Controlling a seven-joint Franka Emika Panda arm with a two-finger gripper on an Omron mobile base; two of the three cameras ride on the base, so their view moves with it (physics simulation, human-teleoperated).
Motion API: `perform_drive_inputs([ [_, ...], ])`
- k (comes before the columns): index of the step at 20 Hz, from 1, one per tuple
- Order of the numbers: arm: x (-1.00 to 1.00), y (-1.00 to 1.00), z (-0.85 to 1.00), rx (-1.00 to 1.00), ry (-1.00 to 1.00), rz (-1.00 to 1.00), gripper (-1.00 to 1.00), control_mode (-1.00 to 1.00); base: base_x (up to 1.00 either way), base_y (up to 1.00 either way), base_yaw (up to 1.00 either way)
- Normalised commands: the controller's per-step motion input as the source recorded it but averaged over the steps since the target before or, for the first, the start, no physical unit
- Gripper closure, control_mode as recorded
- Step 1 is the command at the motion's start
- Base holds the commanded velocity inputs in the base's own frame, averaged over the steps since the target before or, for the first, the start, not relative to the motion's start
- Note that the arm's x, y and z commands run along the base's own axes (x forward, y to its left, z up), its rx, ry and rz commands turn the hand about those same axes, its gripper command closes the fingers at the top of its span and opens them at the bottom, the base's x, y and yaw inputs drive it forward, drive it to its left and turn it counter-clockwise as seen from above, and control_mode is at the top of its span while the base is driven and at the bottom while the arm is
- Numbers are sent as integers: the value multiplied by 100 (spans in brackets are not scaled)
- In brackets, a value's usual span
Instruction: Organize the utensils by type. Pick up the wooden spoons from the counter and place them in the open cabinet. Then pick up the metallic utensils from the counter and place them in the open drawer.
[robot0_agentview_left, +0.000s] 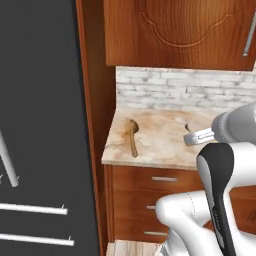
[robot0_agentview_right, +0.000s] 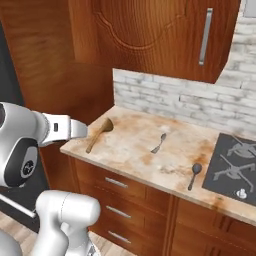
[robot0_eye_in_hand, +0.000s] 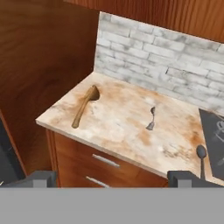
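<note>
Beige stone with rusty marbling forms the worktop (robot0_eye_in_hand: 127, 127), set over reddish-brown drawer fronts (robot0_agentview_right: 120, 195) with silver bar handles. My pincer (robot0_eye_in_hand: 112, 178) hangs above and in front of the worktop's front edge, its two dark tips spread wide apart with nothing between them; it touches nothing.

One wooden spoon (robot0_eye_in_hand: 85, 106) lies flat on the worktop toward 10 o'clock in the hand view, bowl toward the brick backsplash (robot0_eye_in_hand: 166, 57), handle running down toward the front edge. It sits near the tall wooden side panel (robot0_eye_in_hand: 39, 65) at the left. The same spoon appears in the left base view (robot0_agentview_left: 132, 136) and in the right base view (robot0_agentview_right: 99, 134).

A small slim silver utensil (robot0_eye_in_hand: 151, 119) lies near the centre of the worktop, at about 1 o'clock from my pincer, well apart from the wooden spoon. A small dark spoon (robot0_eye_in_hand: 201, 158) lies toward 3 o'clock, just beside the edge of the dark cooktop (robot0_agentview_right: 235, 165), its bowl away from the front edge.

Above the worktop, a wall cabinet (robot0_agentview_right: 155, 35) with a carved door and a vertical silver handle stands closed
</note>
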Motion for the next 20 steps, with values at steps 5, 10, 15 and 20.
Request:
perform_drive_inputs([
  [5,0,0,0,0,0,0,-100,100,36,59,-31],
  [10,0,0,0,0,0,0,-100,100,62,44,-18],
  [15,0,0,0,0,0,0,-100,100,82,3,-2],
  [20,0,0,0,0,0,0,-100,100,61,0,0],
])
